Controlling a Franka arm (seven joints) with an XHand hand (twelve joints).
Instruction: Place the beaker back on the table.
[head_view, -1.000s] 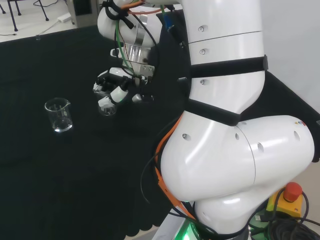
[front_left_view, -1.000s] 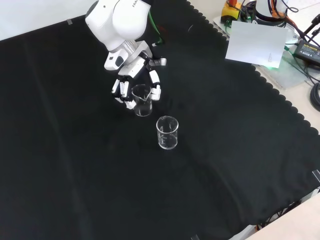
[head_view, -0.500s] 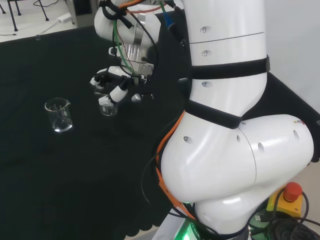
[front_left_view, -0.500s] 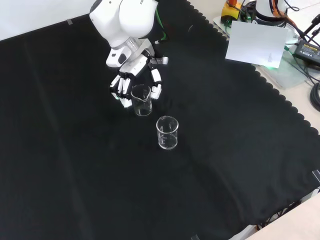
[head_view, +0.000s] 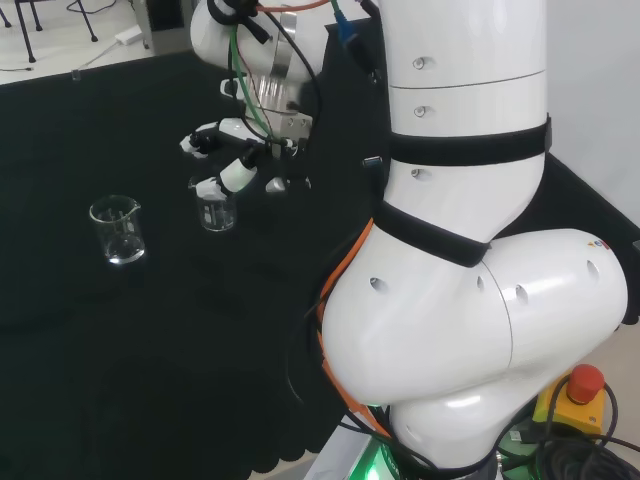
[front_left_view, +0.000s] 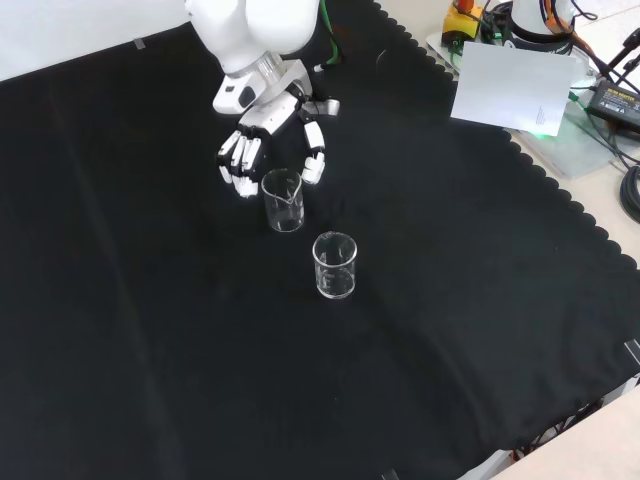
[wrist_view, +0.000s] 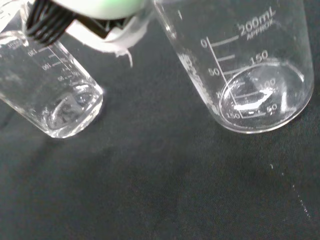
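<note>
A clear glass beaker (front_left_view: 283, 200) stands upright on the black cloth, and in the head view this beaker (head_view: 216, 212) sits just below the hand. The hand (front_left_view: 268, 120) hovers above and behind it with fingers spread and straight, touching nothing. In the head view the hand (head_view: 240, 170) is raised a little over the beaker's rim. A second clear beaker (front_left_view: 335, 265) stands nearer the camera in the front view, and to the left as the second beaker (head_view: 117, 230) in the head view. The wrist view has one beaker close (wrist_view: 255, 65) and another beaker farther off (wrist_view: 50, 90), both upright.
The arm's own white links (head_view: 460, 250) rise at the right of the head view. A white sheet (front_left_view: 510, 88) and cables lie beyond the cloth's scalloped edge (front_left_view: 560, 190). Bare black cloth (front_left_view: 150, 330) spreads to the left and front of the beakers.
The hand's fingers have opened off the beaker and the hand has risen and drawn back. The beaker now stands alone on the cloth; the second beaker has not moved.
</note>
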